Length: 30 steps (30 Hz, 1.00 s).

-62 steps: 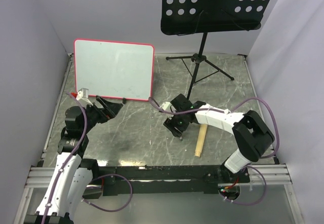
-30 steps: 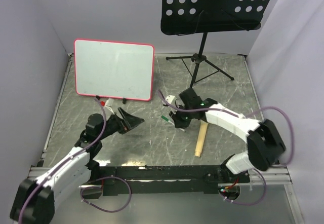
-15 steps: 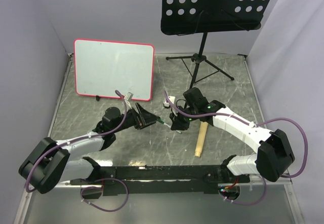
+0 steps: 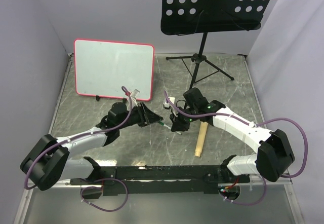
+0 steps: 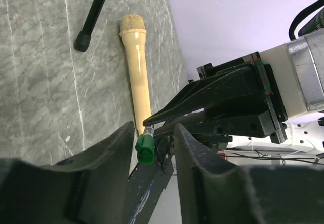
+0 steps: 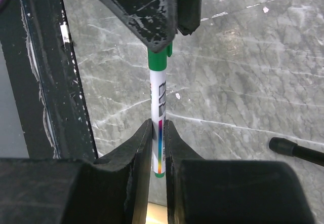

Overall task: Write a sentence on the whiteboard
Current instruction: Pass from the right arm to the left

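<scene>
I judge the step in hand to be uncapping the pen, so I want a straight pull along the barrel with no twist or sideways drag, and a square hold on the cap before either arm backs away. Nearest the bases, my right pincer (image 6: 158, 127) is clamped tight on the white barrel of the marker (image 6: 158, 95), with both pads pressed flat against it and the pen held clear of the surface (image 4: 223, 87). Facing it, my left pincer (image 5: 153, 127) stands partly open and straddles the green cap (image 5: 145, 149). One pad seems to touch the cap and a gap shows on the other side, so I do not count it as gripped. I would centre the cap between the pads, close fully, then draw the left arm back while the right holds still. Just beside the right pincer lies a beige microphone (image 4: 201, 139), which I should keep my elbow away from. Farther back on the left the whiteboard (image 4: 114, 72) leans upright in its pink-red frame, well apart from both pincers. I can make out no writing on its face. Beyond it, at the far right, stands the black music stand (image 4: 212, 6).
</scene>
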{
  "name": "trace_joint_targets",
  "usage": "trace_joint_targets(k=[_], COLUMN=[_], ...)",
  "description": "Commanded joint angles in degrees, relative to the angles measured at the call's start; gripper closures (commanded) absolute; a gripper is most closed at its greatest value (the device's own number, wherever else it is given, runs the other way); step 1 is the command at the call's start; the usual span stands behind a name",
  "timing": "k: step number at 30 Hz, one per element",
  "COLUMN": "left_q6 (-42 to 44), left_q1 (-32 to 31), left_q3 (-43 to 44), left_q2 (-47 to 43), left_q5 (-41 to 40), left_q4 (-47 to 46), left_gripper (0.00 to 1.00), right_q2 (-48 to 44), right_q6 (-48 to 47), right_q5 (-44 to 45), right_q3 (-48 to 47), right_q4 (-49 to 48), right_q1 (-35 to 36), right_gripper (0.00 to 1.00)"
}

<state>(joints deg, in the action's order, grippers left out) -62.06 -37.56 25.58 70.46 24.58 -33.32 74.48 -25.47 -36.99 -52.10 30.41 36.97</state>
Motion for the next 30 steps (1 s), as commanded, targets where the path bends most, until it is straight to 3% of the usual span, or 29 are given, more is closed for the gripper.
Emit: trace_joint_targets(k=[1, 17, 25, 28, 30], left_q6=[3.2, 5.6, 4.4, 3.4, 2.1], left_q1=[-0.4, -0.7, -0.6, -0.7, -0.6], left_q3=[2.5, 3.4, 3.2, 2.7, 1.8], left_q2=[1.0, 0.6, 1.3, 0.1, -1.5], left_q5=[0.4, 3.0, 5.3, 5.0, 4.0], left_q4=[1.2, 3.1, 0.9, 0.5, -0.2], left_gripper=[0.60, 0.63, 0.99, 0.99, 0.99], right_q2=[0.1, 0.4, 0.9, 0.8, 0.7], right_q6=[-1.3, -1.8, -1.5, -1.3, -1.2], right_q5=[-1.5, -2.3, -1.3, -1.2, -1.5], right_q3=[-0.6, -0.9, -1.1, -1.2, -1.4], right_q4=[-0.2, 0.5, 0.4, 0.4, 0.5], right_q1=[0.0, 0.1, 0.0, 0.1, 0.0], right_gripper=[0.96, 0.96, 0.96, 0.94, 0.85])
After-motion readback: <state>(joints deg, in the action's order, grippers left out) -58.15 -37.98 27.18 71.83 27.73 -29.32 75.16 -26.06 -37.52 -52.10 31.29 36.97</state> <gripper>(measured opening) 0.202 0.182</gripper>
